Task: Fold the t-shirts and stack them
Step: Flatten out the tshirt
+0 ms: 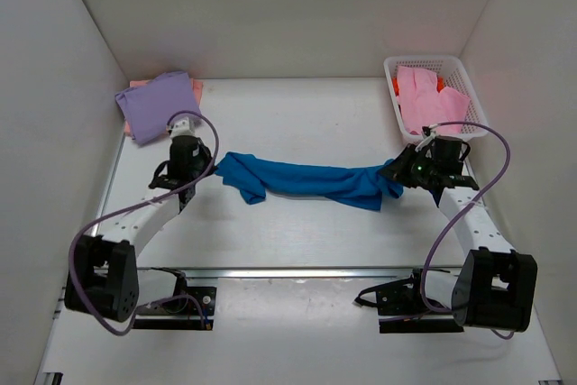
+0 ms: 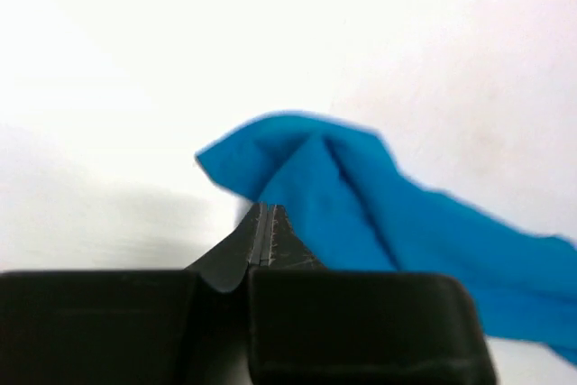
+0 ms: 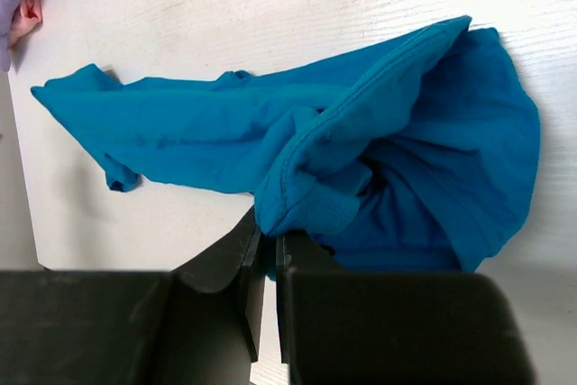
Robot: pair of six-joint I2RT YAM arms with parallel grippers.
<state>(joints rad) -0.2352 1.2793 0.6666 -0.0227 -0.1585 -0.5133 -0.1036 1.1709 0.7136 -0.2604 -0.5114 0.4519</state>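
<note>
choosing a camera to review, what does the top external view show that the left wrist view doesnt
Only top external: the whole blue t-shirt stretched between the left tool and right tool, a lavender t-shirt far left, and a white basket holding a pink t-shirt.
Only left wrist: close up, the left tool's fingers pressed together at a peaked corner of the cloth.
Both: the blue t-shirt, the left tool, the white table.

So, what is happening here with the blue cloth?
The robot is handling a blue t-shirt stretched crumpled across the table. The right jaws pinch its hem; the left jaws are shut at its other end, grip unclear. A lavender shirt lies folded at back left; pink cloth waits in the basket.
</note>
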